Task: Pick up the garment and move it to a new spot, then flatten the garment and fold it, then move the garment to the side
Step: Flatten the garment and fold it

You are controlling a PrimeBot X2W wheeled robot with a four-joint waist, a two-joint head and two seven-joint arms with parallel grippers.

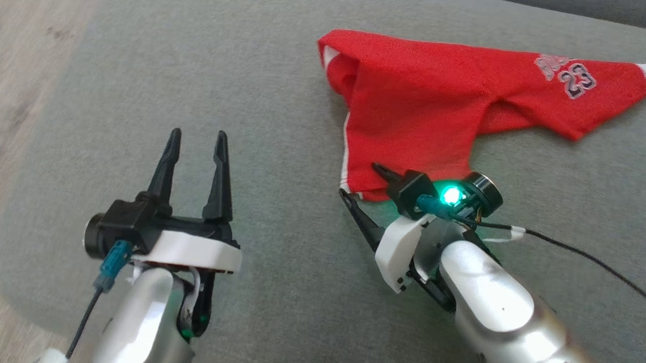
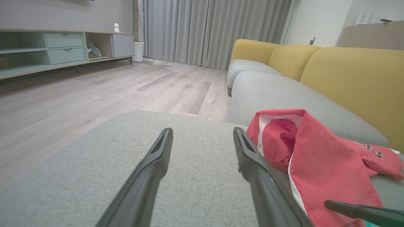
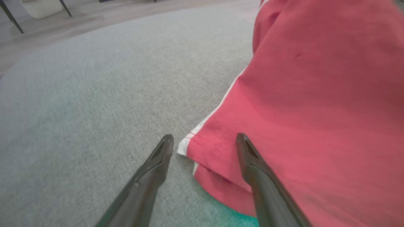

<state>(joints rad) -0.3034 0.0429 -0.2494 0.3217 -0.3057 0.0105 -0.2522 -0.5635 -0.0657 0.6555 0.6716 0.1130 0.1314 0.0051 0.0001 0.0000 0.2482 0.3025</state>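
straddling garment [image 1: 418, 97] corner, right jaws maybe touching

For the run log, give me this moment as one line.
garment: crumpled on cushion | right pincer: open at its corner | left pincer: open, off garment
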